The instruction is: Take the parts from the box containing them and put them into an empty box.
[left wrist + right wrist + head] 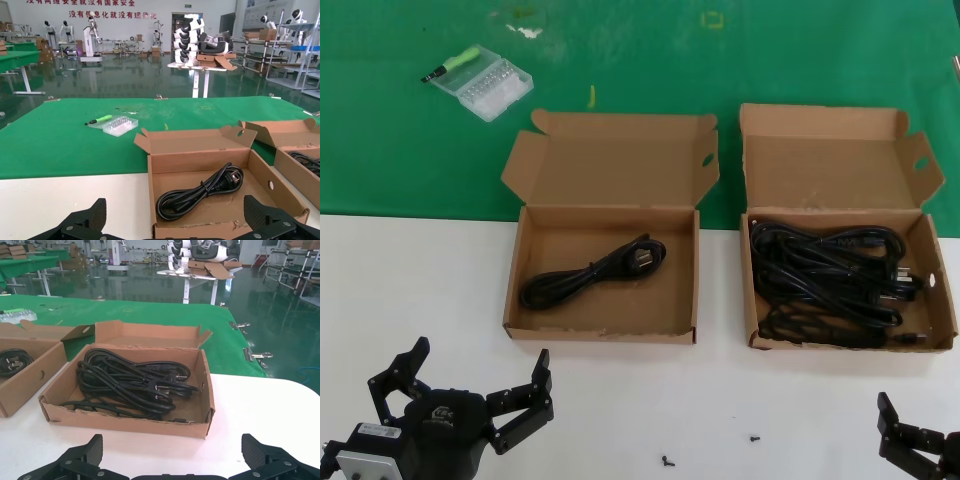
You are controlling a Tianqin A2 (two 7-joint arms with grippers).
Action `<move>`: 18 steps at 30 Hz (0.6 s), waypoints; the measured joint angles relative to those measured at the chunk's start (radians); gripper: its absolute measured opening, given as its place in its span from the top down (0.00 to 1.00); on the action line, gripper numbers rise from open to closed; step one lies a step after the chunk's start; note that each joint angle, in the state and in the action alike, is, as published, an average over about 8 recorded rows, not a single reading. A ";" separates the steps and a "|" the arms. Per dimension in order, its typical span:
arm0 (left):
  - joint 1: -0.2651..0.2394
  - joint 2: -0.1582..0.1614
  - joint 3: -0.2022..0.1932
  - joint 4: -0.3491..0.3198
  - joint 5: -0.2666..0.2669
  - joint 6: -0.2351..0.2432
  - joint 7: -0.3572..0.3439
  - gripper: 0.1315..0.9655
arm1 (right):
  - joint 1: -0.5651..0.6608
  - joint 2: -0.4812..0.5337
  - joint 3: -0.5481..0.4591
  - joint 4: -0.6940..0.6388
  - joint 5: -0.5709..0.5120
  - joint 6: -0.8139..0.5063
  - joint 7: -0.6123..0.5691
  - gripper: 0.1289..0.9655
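The carton (850, 343) on the right holds a tangled pile of several black power cords (830, 270); it also shows in the right wrist view (125, 422) with the cords (130, 380). The carton (602, 333) on the left holds one looped cord (590, 272), also in the left wrist view (200, 192). My left gripper (475, 375) is open and empty, low at the table's near edge in front of the left carton (200, 160). My right gripper (920, 445) is open and empty near the front right, in front of the right carton.
A small clear plastic case (482, 85) with a green-handled screwdriver (455, 63) lies on the green mat at the back left. Two tiny black screws (668, 461) lie on the white table between the grippers. Both lids stand open toward the back.
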 joint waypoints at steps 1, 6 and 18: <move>0.000 0.000 0.000 0.000 0.000 0.000 0.000 0.00 | 0.000 0.000 0.000 0.000 0.000 0.000 0.000 0.00; 0.000 0.000 0.000 0.000 0.000 0.000 0.000 0.00 | 0.000 0.000 0.000 0.000 0.000 0.000 0.000 0.00; 0.000 0.000 0.000 0.000 0.000 0.000 0.000 0.00 | 0.000 0.000 0.000 0.000 0.000 0.000 0.000 0.00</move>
